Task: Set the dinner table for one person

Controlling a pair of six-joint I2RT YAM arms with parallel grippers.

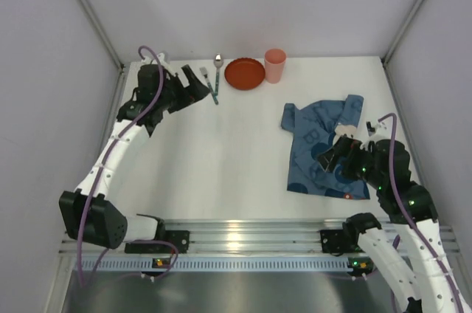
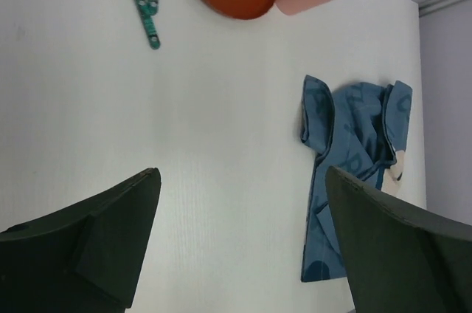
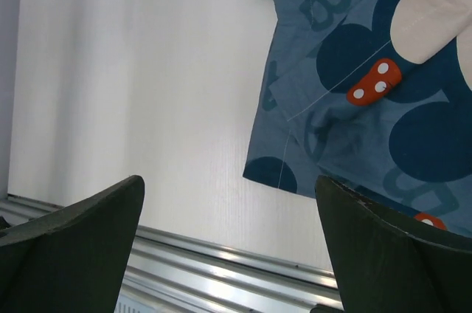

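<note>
The large plain white matte rectangular tabletop [image 1: 221, 150] is filling most of the overhead view, its surface looking smooth and evenly pale, with a metal rail [image 1: 243, 235] running along its 6 o'clock edge. It is spreading out beneath both arms and reaching the grey side walls at 3 and 9 o'clock.

The left tool [image 1: 195, 84] is hanging over the tabletop's 11 o'clock corner with its fingers spread wide and pinching nothing; in the left wrist view bare white tabletop [image 2: 221, 143] is showing between the dark fingers [image 2: 110, 232]. The right tool [image 1: 333, 152] is sitting at about 4 o'clock, likewise spread wide and gripping nothing, over a crumpled blue shirt printed with letters [image 1: 310, 132]; whether it is touching the cloth is not clear.

Along the 12 o'clock edge a flat orange-red round plate [image 1: 244, 74] is lying just beside an upright pink plastic cup [image 1: 275, 65]. A metal spoon [image 1: 217, 62] and fork [image 1: 204, 74] with teal patterned handles are lying at the plate's 9 o'clock, just beside the left tool.
</note>
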